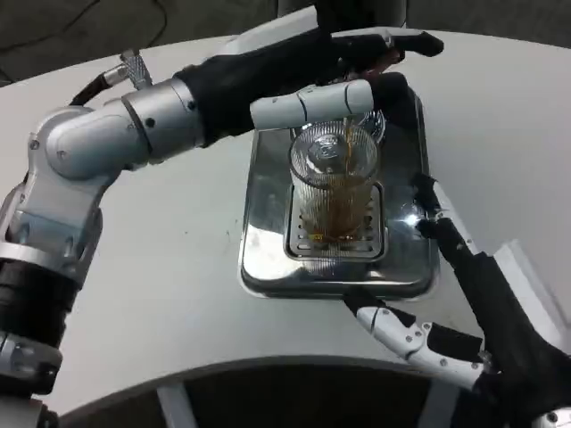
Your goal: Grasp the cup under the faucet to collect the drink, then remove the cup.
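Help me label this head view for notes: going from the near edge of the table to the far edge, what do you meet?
Right hand at the near edge → drip tray → ribbed glass cup on the tray's grate, collecting brown drink → left hand reaching over the cup at the far side.

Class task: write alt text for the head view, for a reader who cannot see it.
A ribbed clear cup stands on a metal drip tray while a thin brown stream pours into it. The left hand reaches over the faucet above; the right hand moves, fingers spread, beside the tray on the white table.
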